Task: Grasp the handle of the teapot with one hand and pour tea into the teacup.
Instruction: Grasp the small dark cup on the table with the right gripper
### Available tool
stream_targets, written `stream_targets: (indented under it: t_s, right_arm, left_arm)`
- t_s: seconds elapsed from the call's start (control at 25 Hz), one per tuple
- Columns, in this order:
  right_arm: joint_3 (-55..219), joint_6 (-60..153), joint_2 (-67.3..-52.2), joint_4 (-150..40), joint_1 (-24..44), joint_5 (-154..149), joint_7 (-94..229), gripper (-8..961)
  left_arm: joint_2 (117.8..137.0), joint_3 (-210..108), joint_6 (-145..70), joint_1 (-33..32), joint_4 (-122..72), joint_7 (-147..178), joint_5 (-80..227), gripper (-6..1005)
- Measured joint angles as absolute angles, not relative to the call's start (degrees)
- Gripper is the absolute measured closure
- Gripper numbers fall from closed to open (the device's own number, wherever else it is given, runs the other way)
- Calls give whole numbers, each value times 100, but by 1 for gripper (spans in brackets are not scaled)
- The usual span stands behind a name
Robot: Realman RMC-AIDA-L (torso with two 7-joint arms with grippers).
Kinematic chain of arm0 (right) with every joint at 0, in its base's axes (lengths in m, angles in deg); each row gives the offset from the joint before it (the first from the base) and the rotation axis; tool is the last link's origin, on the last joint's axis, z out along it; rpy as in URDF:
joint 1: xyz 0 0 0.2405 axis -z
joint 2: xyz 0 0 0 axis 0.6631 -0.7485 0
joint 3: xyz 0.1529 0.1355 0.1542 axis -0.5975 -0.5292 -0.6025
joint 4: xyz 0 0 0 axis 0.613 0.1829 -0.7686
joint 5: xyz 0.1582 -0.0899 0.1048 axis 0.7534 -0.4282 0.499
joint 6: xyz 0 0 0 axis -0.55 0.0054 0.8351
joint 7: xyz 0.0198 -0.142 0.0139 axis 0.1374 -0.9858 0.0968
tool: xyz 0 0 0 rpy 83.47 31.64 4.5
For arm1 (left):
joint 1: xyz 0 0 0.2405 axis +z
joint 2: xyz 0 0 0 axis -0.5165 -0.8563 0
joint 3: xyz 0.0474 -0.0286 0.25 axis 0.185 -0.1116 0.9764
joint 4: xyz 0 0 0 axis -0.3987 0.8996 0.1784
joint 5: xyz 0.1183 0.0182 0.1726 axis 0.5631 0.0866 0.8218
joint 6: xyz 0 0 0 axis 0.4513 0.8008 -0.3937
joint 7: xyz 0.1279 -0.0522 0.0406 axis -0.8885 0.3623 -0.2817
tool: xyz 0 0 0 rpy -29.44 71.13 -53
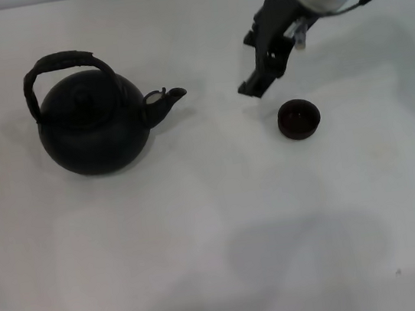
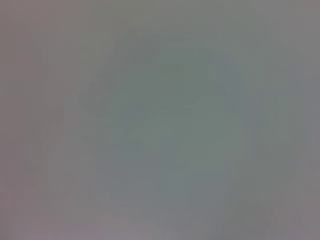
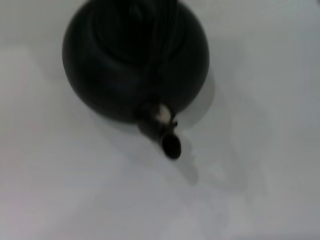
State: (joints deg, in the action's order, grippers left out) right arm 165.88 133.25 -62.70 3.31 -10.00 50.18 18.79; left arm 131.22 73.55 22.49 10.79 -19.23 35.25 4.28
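Right gripper (image 1: 259, 79) is in the air above the table (image 1: 219, 239), between the teapot (image 1: 95, 125) and the teacup (image 1: 298, 119), nearer the teacup and just behind it. It holds nothing. Its fingers are apart, though they show only as one dark block pointing down and to the left. Left gripper is not in view (its wrist camera gives a blank grey field).

Teapot stands upright on the left side of the table, its spout (image 1: 169, 99) pointing right toward the teacup. The two are well apart. The handle (image 1: 64, 67) stands up over the lid, its arch running roughly along the spout line, and it leans a bit toward the back. Right wrist view looks down on the teapot (image 3: 135, 60) with the spout (image 3: 167, 140) toward the camera.

My read: the step in hand is the reach to the teacup, and nothing is grasped yet.

To grasp the handle and pour well:
- open wide before descending, with one finger on each side of the hoop
- take the top of the arch, centred, so the pot hangs level
- come down from above and stay clear of the lid knob
- close firmly, because the wrap looks rough and the pot looks heavy
- lift straight up before moving toward the teacup, which is small and low, so tip slowly with the spout right over it
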Motion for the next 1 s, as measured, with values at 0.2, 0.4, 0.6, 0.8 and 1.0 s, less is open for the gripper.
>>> stream_targets:
  t_s: [0.2, 0.4, 0.6, 0.8, 1.0]
  right_arm:
    - [17293, 13248, -6308, -28, -1220, 4873, 2186, 114]
    - [17728, 13051, -6321, -259, -1341, 4853, 2371, 115]
    - [17864, 12914, -6323, -419, -1353, 4861, 2406, 118]
    - [17976, 12727, -6324, -713, -1350, 4961, 2429, 124]
    - [18038, 12612, -6324, -808, -1317, 4996, 2431, 131]
  left_arm:
    - [13122, 7356, 2249, 1033, -1928, 3525, 424, 318]
    - [13122, 7356, 2248, 1012, -1928, 3525, 425, 318]
    - [13131, 7356, 2249, 1008, -1921, 3525, 429, 317]
    - [13131, 7356, 2248, 991, -1921, 3525, 430, 317]
    - [13129, 7355, 2248, 939, -1923, 3525, 426, 317]
